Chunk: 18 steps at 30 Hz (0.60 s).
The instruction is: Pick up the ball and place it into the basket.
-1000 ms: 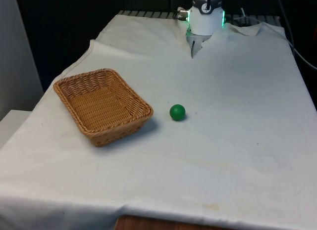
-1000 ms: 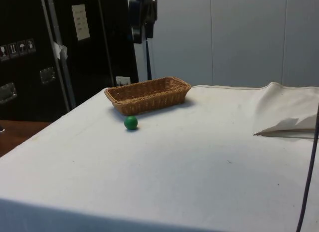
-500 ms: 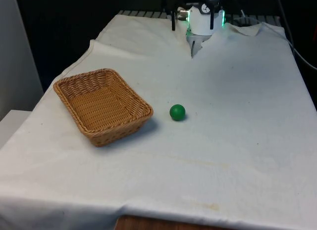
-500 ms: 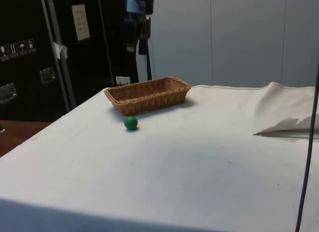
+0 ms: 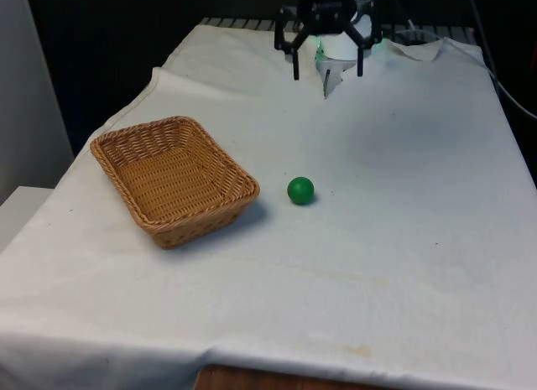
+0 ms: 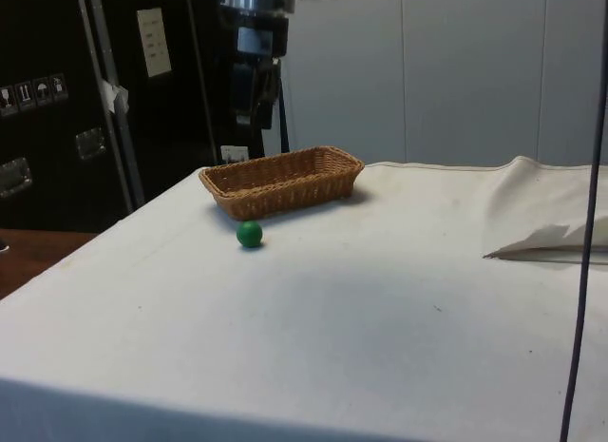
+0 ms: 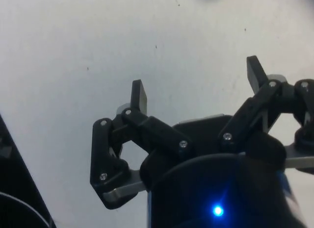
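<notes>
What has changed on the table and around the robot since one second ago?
The hand has come down into the front view high above the table, fingers spread and holding nothing; a second ago only its fingertips were in that view. In the side view it hangs lower than before, above the basket. The ball and the basket have not moved, and the basket holds nothing.
</notes>
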Available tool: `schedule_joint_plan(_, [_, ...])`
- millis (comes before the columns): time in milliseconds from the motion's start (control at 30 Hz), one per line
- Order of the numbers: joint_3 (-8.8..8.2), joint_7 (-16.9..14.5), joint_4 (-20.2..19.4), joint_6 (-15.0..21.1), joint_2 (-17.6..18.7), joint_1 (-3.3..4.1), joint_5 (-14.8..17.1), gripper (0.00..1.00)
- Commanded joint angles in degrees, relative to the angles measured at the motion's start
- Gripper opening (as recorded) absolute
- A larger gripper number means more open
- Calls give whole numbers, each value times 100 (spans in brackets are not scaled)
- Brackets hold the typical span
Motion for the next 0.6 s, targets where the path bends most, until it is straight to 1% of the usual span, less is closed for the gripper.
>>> schedule_joint_plan(0, [34, -103, 23, 63, 80, -17, 160, 100])
schedule_joint_plan(33, [34, -178, 52, 120, 201, -23, 269, 100])
schedule_joint_plan(167, [17, -264, 132, 212, 453, -52, 458, 100])
schedule_joint_plan(200, [-11, -178, 109, 189, 407, -11, 332, 100])
schedule_joint_plan(233, [17, -281, 160, 235, 516, -52, 504, 100])
schedule_joint_plan(400, [11, -315, 258, 355, 831, -69, 693, 100])
schedule_joint_plan(433, [11, -309, 292, 395, 940, -80, 728, 100])
schedule_joint_plan(500, [17, -304, 309, 476, 1060, -74, 785, 100])
schedule_joint_plan(533, [-34, -258, 304, 407, 1014, -40, 682, 100])
schedule_joint_plan(567, [23, -298, 321, 504, 1112, -74, 808, 100])
